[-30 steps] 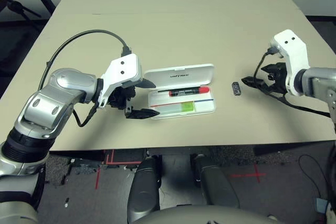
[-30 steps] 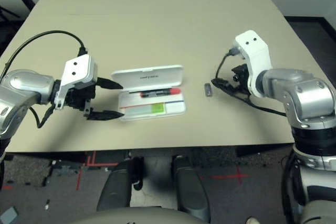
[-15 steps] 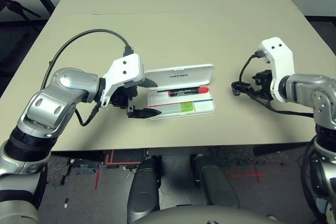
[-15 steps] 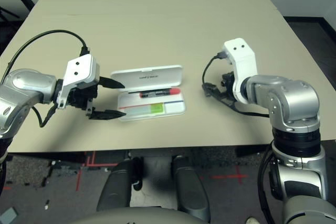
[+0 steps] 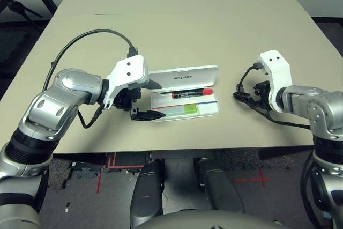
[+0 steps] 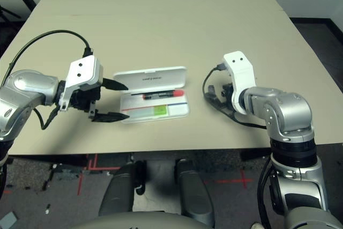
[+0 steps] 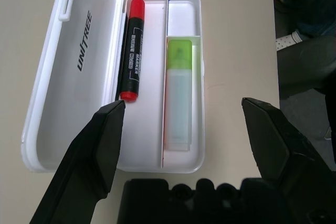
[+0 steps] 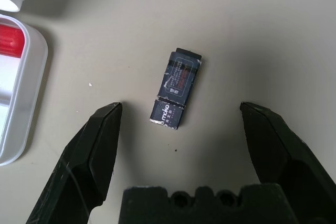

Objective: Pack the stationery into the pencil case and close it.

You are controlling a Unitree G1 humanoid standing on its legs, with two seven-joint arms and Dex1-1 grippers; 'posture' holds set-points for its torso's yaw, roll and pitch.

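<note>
Pencil case (image 7: 79,66): you had white plastic, black "UNITREE" lettering on the lid.
Pen (image 7: 131,51): you saw black, red at both ends.
Marker (image 7: 178,93): lime-green cap, pale body.
Small block (image 8: 176,87): dark grey-black, with a red-printed label.
Table (image 5: 171,25): plain beige.

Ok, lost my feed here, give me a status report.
Both grippers open: left gripper at the open pencil case, marker and highlighter inside. Right gripper straddles the small block on the table, not gripped. Nothing in the way.
</note>
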